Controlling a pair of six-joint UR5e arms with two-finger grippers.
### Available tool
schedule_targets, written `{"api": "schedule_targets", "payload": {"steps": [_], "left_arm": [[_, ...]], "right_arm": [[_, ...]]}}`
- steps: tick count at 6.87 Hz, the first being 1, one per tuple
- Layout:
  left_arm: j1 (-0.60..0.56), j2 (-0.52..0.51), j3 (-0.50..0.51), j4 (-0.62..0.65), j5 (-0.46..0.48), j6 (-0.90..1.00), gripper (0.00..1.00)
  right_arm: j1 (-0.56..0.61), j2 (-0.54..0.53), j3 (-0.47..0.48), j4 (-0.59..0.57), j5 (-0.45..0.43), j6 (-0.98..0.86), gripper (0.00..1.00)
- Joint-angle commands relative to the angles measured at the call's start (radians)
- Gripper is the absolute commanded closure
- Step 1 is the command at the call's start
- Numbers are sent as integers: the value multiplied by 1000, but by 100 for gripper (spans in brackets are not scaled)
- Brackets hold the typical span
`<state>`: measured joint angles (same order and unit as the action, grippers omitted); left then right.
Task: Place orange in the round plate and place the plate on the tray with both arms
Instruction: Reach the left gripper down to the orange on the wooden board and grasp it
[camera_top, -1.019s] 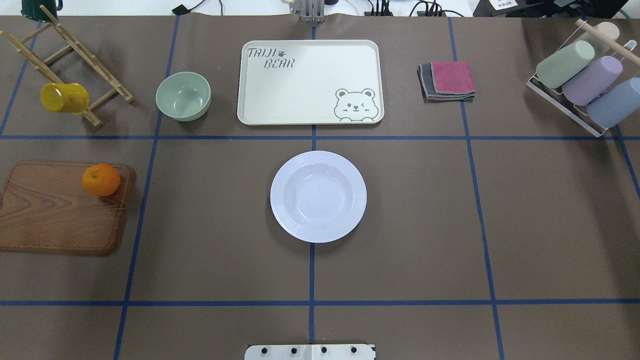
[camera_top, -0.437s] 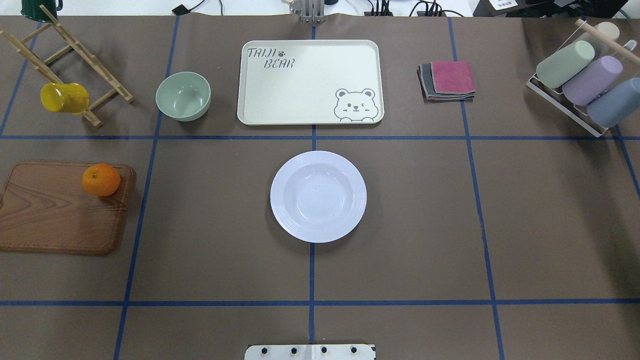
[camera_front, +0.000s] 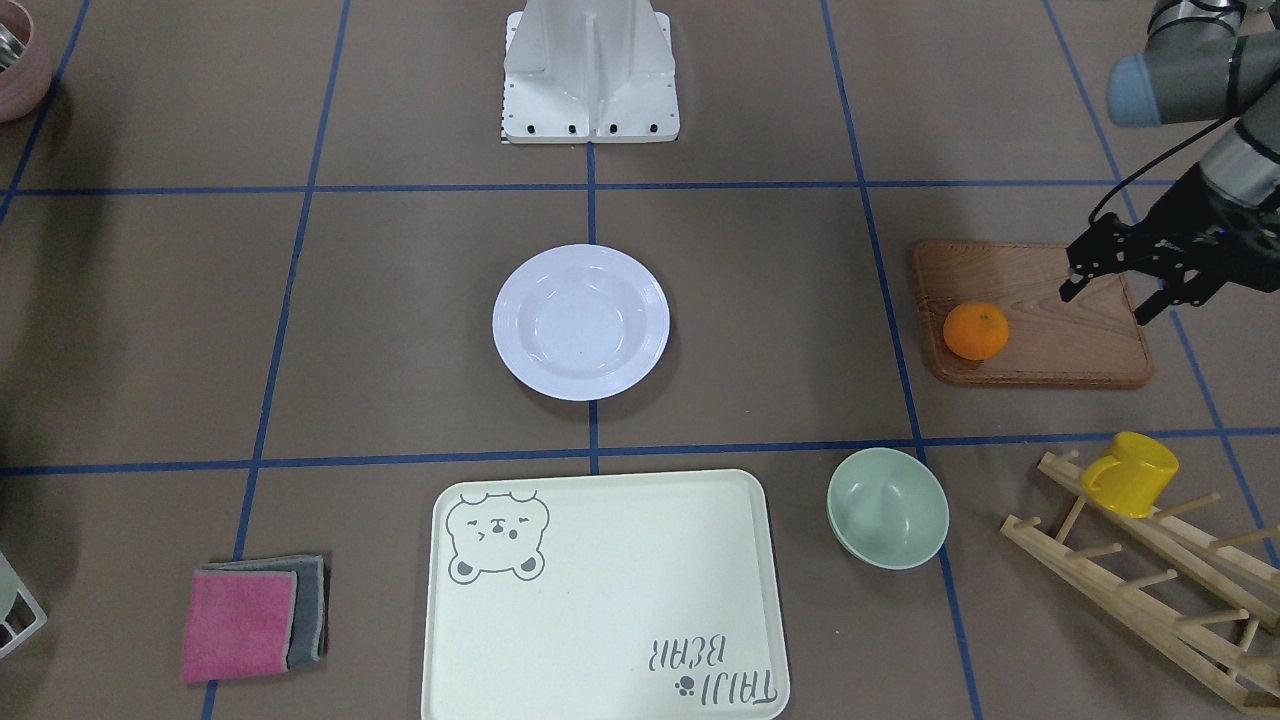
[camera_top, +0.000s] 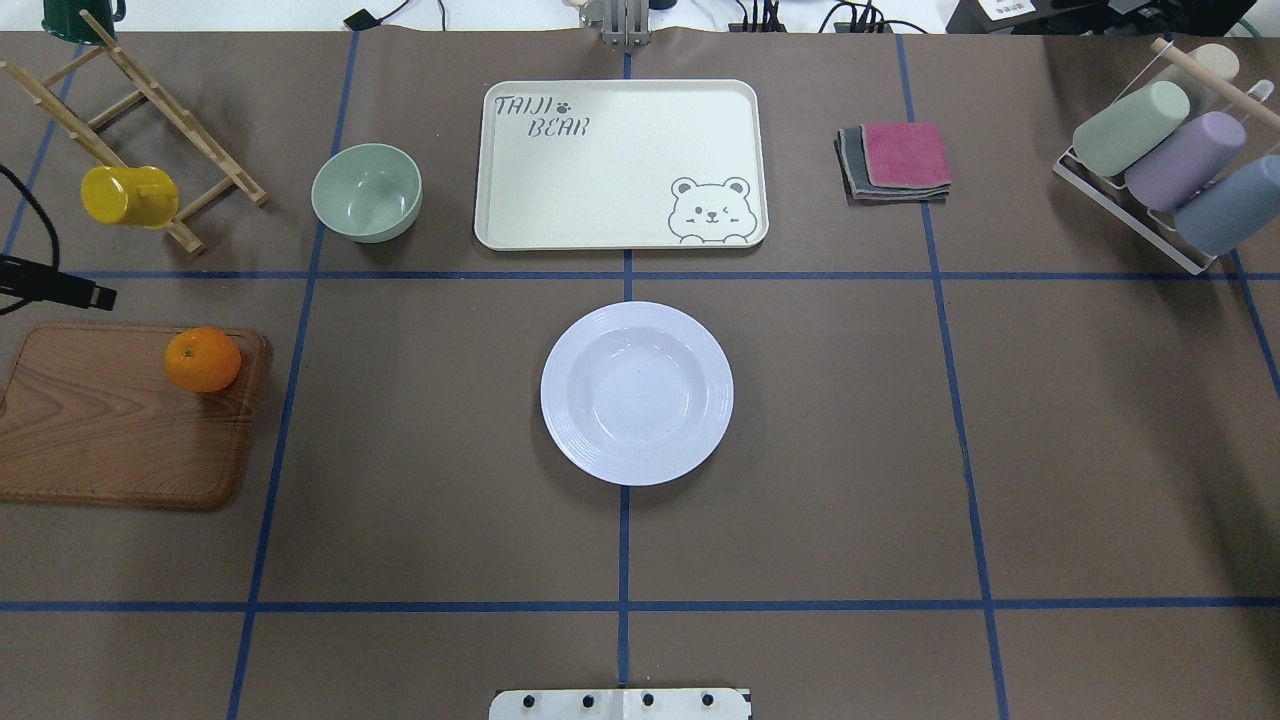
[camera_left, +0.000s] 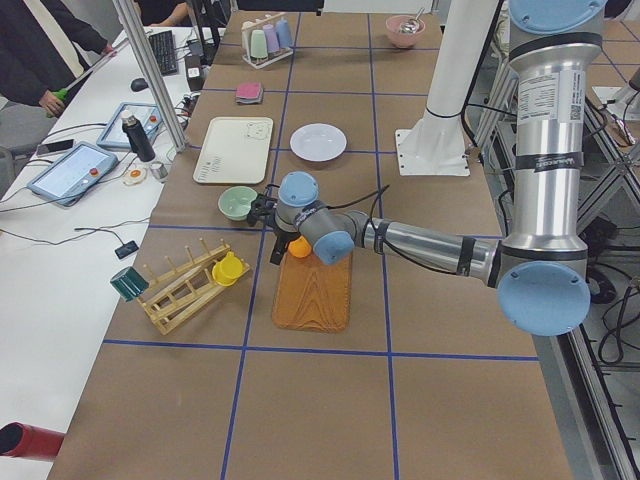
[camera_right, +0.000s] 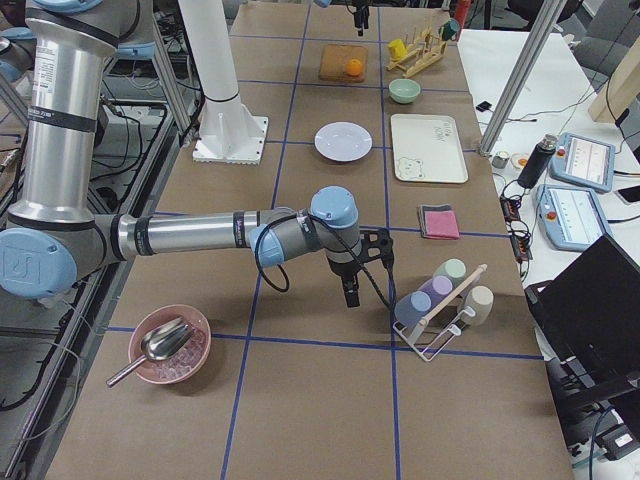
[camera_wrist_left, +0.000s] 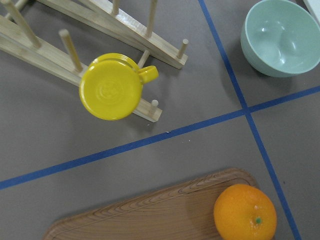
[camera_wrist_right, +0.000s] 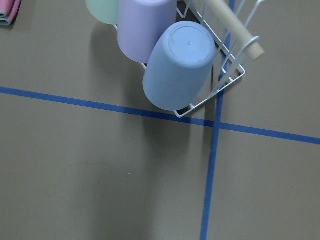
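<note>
The orange (camera_front: 976, 331) lies on a corner of the brown wooden board (camera_front: 1060, 300). My left gripper (camera_front: 1110, 300) hovers open over the board, a little to the robot's left of the orange, with nothing between its fingers. In the overhead view only a black tip of it shows at the left edge. The left wrist view has the orange (camera_wrist_left: 245, 212) at its lower right. The round plate (camera_top: 636, 393), white and empty, sits mid-table. Behind it lies the cream tray (camera_top: 620, 165), empty. My right gripper (camera_right: 350, 290) hangs near the cup rack; it is open.
A pale-green bowl (camera_top: 366, 192) stands left of the tray. A wooden peg rack with a yellow mug (camera_top: 128, 195) is at the far left. Folded cloths (camera_top: 895, 160) and a wire rack of cups (camera_top: 1165, 160) are on the right. People stand beyond the table.
A black tip of my left gripper has come into the overhead view at the left edge, above the board. The orange, plate and tray have not moved.
</note>
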<state>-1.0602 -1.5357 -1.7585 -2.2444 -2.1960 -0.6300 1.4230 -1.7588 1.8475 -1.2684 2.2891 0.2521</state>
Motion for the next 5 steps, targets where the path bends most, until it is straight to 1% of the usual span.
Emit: {"api": "schedule_targets", "payload": {"steps": [1,2,3,5], "left_arm": [[118,-21,7,-11,85,-86,2],[181,-23,5,-11,149,-143,2],[224,-33,16,-8,206,-155,2],[256,-35,45,-9,235,-154,2]], "right_arm": [[-3,-4,-1,15,-6,6,0],[-3,-10,-1,23,-6,6,0],[-3,-13,-1,30,-8,6,0],[-3,-16,-1,31,-8,4,0]]}}
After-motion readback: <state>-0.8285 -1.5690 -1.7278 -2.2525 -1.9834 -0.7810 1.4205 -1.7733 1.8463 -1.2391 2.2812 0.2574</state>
